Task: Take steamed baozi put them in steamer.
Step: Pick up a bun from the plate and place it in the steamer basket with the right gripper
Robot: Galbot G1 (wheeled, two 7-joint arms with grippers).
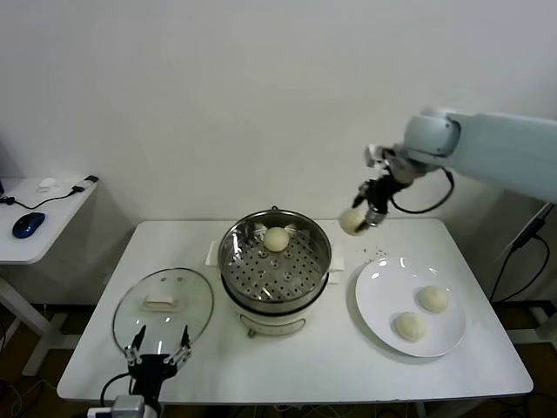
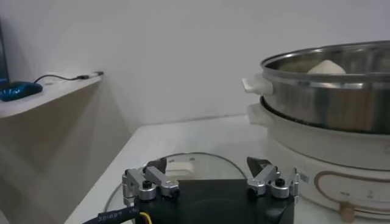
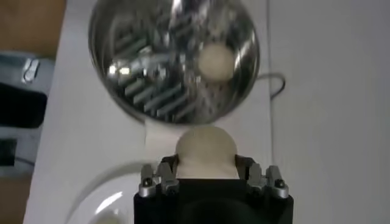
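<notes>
One baozi (image 1: 277, 239) is sitting at the far side of the steamer (image 1: 275, 300), its tray otherwise bare; two are lying on the plate (image 1: 383, 287). The right gripper (image 1: 355, 221) is clamping a fourth bun (image 3: 205, 148) above the table between steamer and plate. The left gripper (image 2: 209, 181) is hovering open by the glass lid (image 1: 164, 302).

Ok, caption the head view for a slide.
Right gripper carries a baozi toward the steamer; two wait on the plate.

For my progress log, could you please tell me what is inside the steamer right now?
One baozi sits on the perforated tray inside the steamer, toward the far side. The rest of the tray shows bare. Below the tray is hidden. The right gripper holds another baozi above the table.
</notes>
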